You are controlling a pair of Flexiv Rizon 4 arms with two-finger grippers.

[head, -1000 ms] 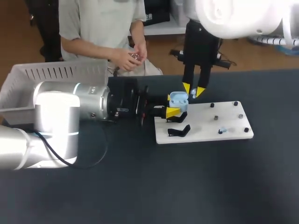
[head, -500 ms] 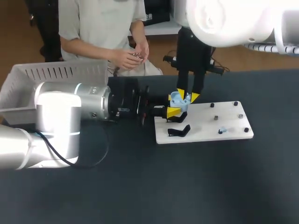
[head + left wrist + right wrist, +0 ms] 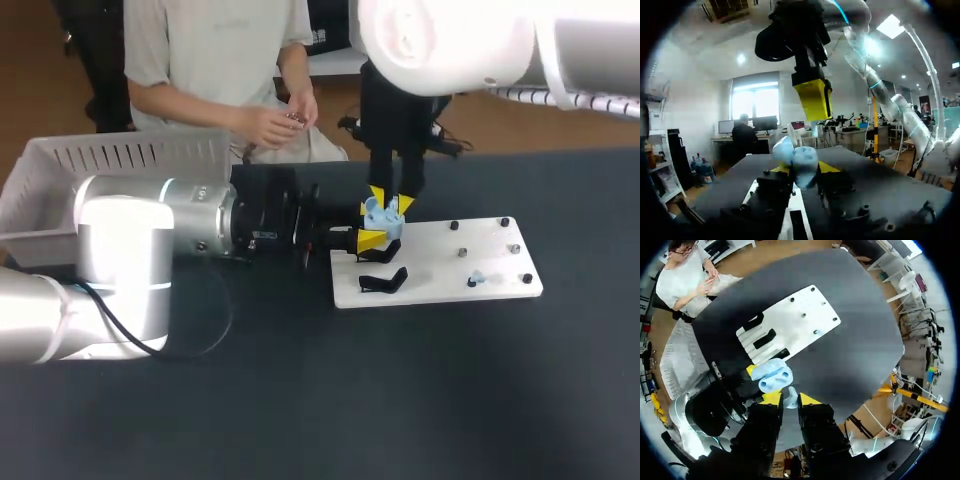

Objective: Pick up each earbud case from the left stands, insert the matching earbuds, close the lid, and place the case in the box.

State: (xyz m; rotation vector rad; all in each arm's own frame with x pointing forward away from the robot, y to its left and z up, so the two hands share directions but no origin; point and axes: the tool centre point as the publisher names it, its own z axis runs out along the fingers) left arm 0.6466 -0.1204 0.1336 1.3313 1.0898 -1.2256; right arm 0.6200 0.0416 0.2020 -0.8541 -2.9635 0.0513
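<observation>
Pale blue plastic earbud case (image 3: 381, 213), lid swung open, clamped from two sides between the yellow fingertips of the left gripper (image 3: 367, 226). Held clear of the dark table (image 3: 300, 400), just at the left end of a flat white rectangular board (image 3: 440, 262). Silver left arm (image 3: 150, 250) reaching in level from the left side.

Directly above the open case, the right gripper (image 3: 790, 401), pointing straight down. Jaws nearly together, pinching a small pale blue earbud (image 3: 790, 394) just over the case's opening. Whether touching the case or not, impossible to tell.

On the board: a black angled stand (image 3: 384, 281) near the left end, several small black pegs (image 3: 505, 223) toward the right end, and a second small pale blue earbud (image 3: 476, 280) lying near the front right corner.

White slatted plastic box (image 3: 100, 160) at the table's far left, behind the left arm.
</observation>
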